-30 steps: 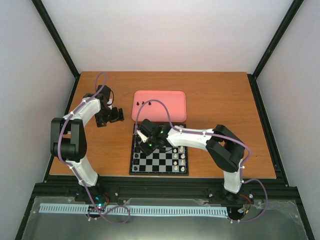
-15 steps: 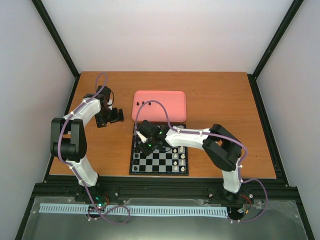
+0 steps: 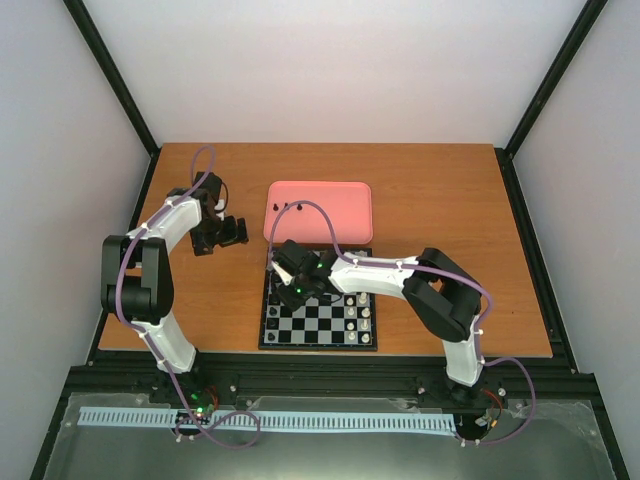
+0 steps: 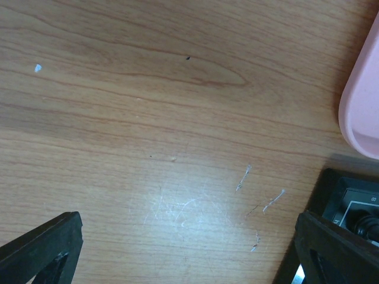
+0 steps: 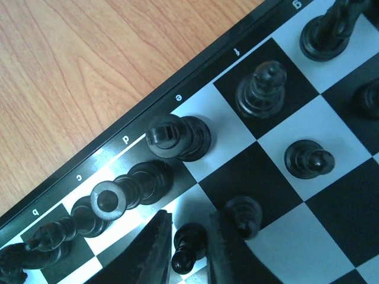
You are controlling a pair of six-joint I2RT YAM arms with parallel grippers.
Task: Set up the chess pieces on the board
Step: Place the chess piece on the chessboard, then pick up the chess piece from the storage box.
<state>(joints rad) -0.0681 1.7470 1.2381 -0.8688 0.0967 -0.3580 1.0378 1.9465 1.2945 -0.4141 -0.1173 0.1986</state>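
The board (image 3: 318,346) lies at the table's near middle, and its lettered border (image 5: 195,77) shows in the right wrist view. Black chess pieces stand in the back row, among them a tall piece (image 5: 177,137) on e and another (image 5: 127,192) on d. Pawns (image 5: 308,160) stand in the second row. My right gripper (image 3: 283,272) hovers over the board's far left part. Its fingers (image 5: 155,248) are partly open around a black pawn (image 5: 190,248) over a pale square. My left gripper (image 3: 238,230) is open and empty over bare wood (image 4: 183,248).
The pink tray (image 3: 340,205) lies beyond the board with three small black pieces (image 3: 288,207) near its left edge; its corner (image 4: 364,100) shows in the left wrist view. White pieces (image 3: 365,318) stand along the board's right side. Walls enclose the table.
My right arm has shifted slightly left over the board's far left part. The left arm has not moved.
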